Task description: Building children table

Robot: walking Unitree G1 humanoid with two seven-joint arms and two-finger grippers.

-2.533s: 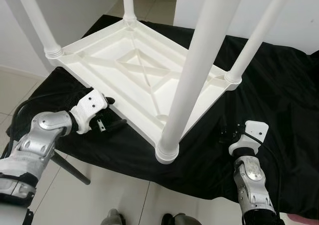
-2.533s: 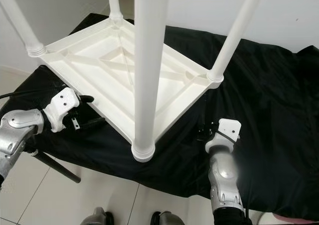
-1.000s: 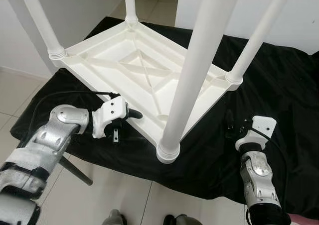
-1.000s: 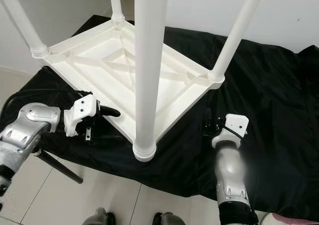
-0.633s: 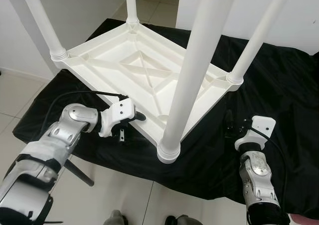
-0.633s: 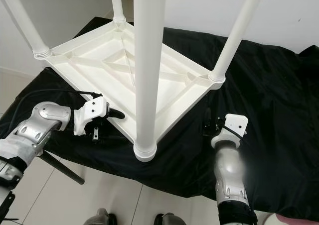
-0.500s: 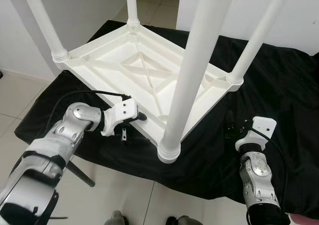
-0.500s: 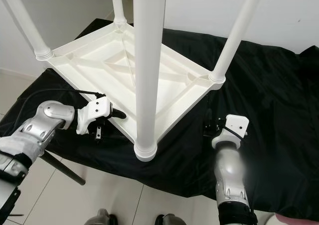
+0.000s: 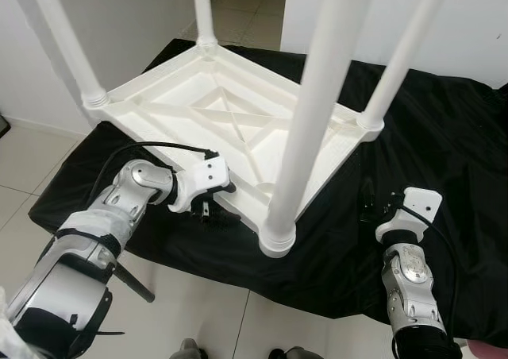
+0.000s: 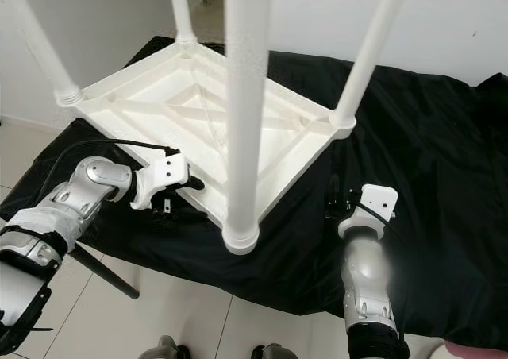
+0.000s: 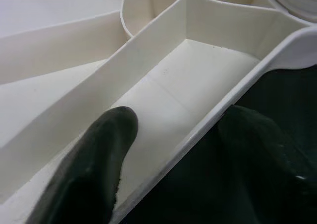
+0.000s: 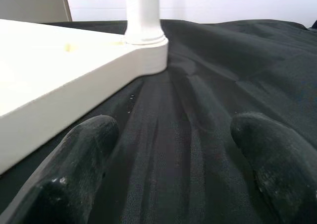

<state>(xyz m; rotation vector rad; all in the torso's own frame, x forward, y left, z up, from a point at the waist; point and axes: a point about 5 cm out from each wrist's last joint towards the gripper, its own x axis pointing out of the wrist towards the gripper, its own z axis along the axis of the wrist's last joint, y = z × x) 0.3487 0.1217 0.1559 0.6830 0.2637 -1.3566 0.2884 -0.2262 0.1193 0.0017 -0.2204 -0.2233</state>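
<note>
From the left eye view I see the white plastic children's table [image 9: 230,113] lying upside down on a black cloth [image 9: 444,152], its four round legs pointing up; the nearest leg [image 9: 305,129] rises from a ringed socket at the near corner. My left gripper [image 9: 225,189] reaches to the table's near rim, and my right gripper [image 9: 371,208] hovers over the cloth just beside the table's right edge.

The right eye view adds the pale tiled floor [image 10: 119,319] below the cloth's edge.

The left wrist view shows what the head cannot: the fingers are parted and straddle the thin moulded rim [image 11: 208,120], one fingertip [image 11: 99,154] inside a smooth ribbed compartment, the other over the cloth outside.

The right wrist view shows its fingers [image 12: 84,159] spread wide, holding nothing, above the wrinkled cloth facing a table corner.
</note>
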